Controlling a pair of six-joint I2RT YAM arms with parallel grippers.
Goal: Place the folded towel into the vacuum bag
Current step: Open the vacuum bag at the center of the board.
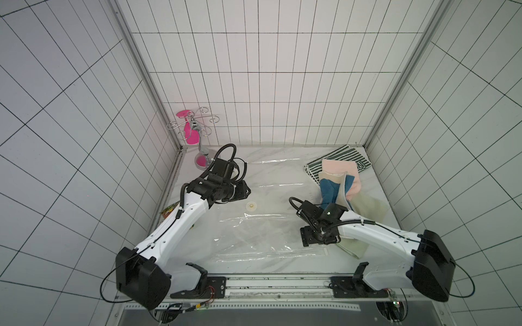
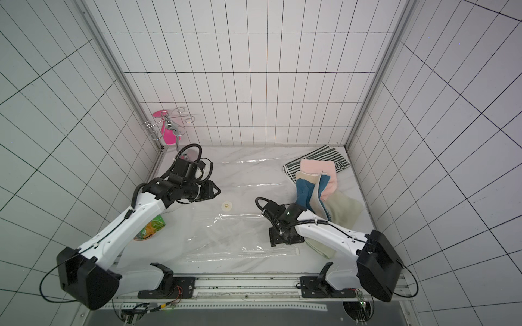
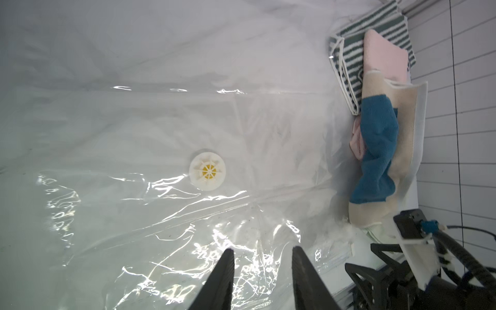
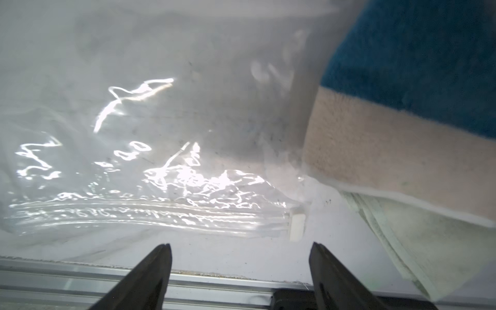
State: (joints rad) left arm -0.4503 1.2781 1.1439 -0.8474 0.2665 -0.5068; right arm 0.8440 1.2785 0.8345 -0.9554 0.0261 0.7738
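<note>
On a marble table (image 1: 268, 152), a clear vacuum bag (image 1: 254, 234) is seen spread flat across the centre of the frame in both top views. Its round white valve (image 1: 251, 205) is set left of centre. Its white slider clip (image 4: 297, 226) is seen at the right end of the zip edge, along the bag's lower side by the rail (image 1: 282, 279).

The blue-and-beige towel (image 1: 327, 192) is found outside the bag, at the right of the frame, draped over a heap of other towels. A striped towel (image 1: 347, 155) is tucked into the table's upper right corner, and a pink towel (image 1: 336, 168) is laid on it. A pale green towel (image 1: 370, 209) is spread beneath toward the lower right. In the top views the blue-and-beige towel's lower end is hidden behind the right arm (image 1: 367, 230). From the right wrist camera it is shown just beside the bag's corner.

The left gripper (image 3: 263, 248) is held over the bag, just above the valve in the frame. Its jaws are parted by a modest gap and closed on nothing. The plastic is not touched. The right gripper (image 4: 240, 244) is poised near the slider clip at the bag's lower right corner, its jaws spread wide and gripping nothing.

A snack packet (image 2: 151, 227) is partly covered by the left arm (image 2: 113, 234) at the table's left edge. A chrome rack (image 1: 197, 127) is stood in the upper left corner.
</note>
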